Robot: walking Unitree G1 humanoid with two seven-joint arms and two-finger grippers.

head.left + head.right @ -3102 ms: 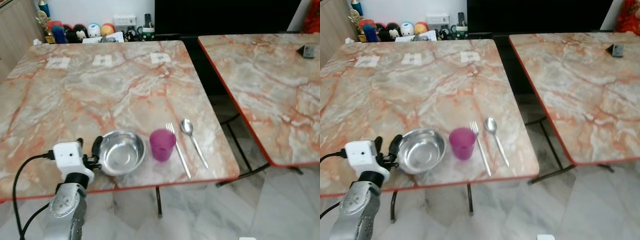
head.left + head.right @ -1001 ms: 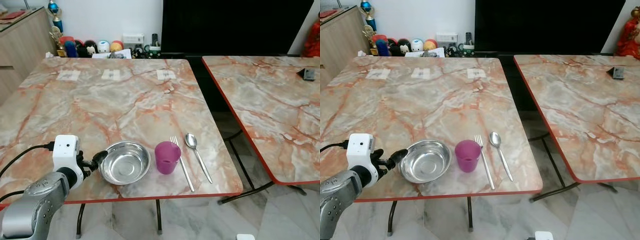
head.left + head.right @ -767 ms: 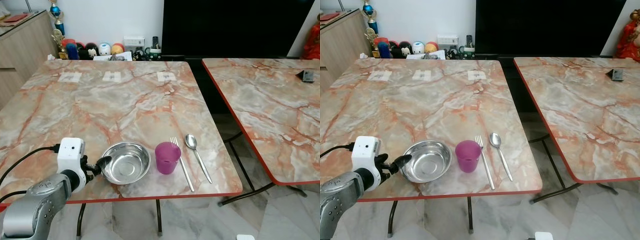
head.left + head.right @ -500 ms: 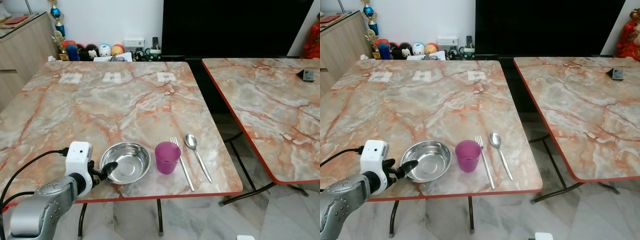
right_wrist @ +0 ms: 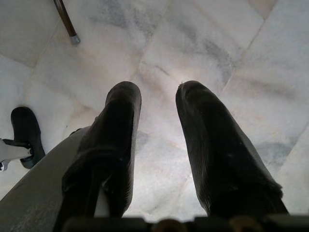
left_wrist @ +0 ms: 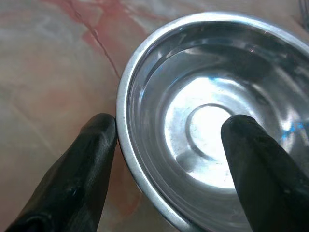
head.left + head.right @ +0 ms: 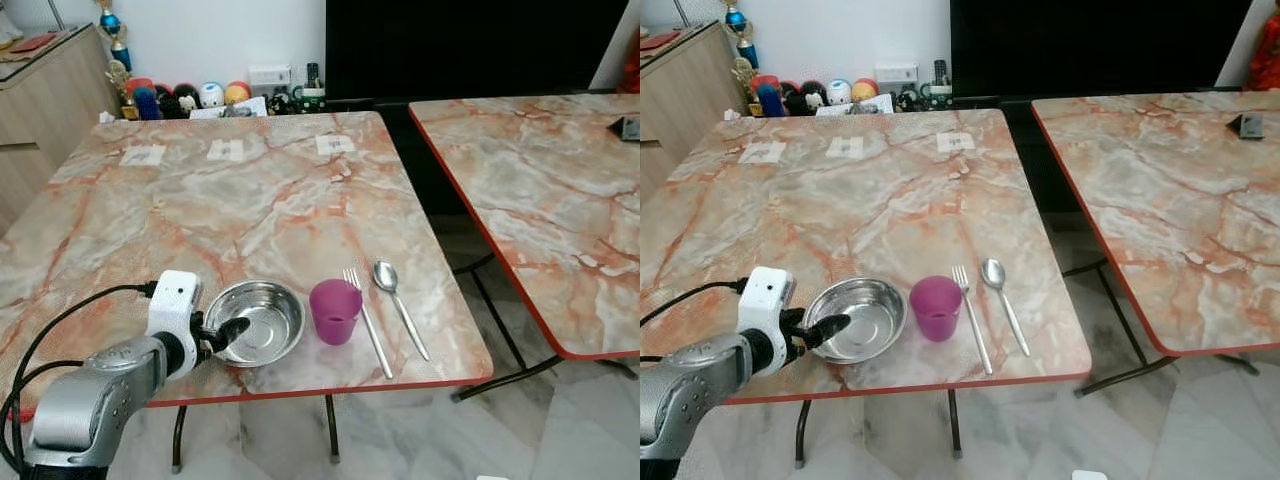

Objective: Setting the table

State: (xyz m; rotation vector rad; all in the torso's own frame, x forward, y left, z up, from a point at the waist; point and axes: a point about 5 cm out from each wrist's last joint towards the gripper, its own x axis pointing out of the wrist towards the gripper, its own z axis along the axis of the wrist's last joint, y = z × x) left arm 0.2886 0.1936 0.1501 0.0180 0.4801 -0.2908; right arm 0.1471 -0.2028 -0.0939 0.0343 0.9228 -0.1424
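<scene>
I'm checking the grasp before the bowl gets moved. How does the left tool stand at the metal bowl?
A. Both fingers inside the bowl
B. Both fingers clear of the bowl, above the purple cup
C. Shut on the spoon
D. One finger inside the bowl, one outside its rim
D: in the left wrist view the left tool straddles the rim of the metal bowl, one finger over the basin and the other outside on the table.

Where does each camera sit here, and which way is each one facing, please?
Left and right eye views: on the head, looking down at the marble table; the left arm shows.
Left wrist view: along the left gripper, its fingers astride the steel bowl rim.
Right wrist view: along the right gripper, pointing at the floor.
Shared: the bowl and left gripper show in eye and left wrist views.
</scene>
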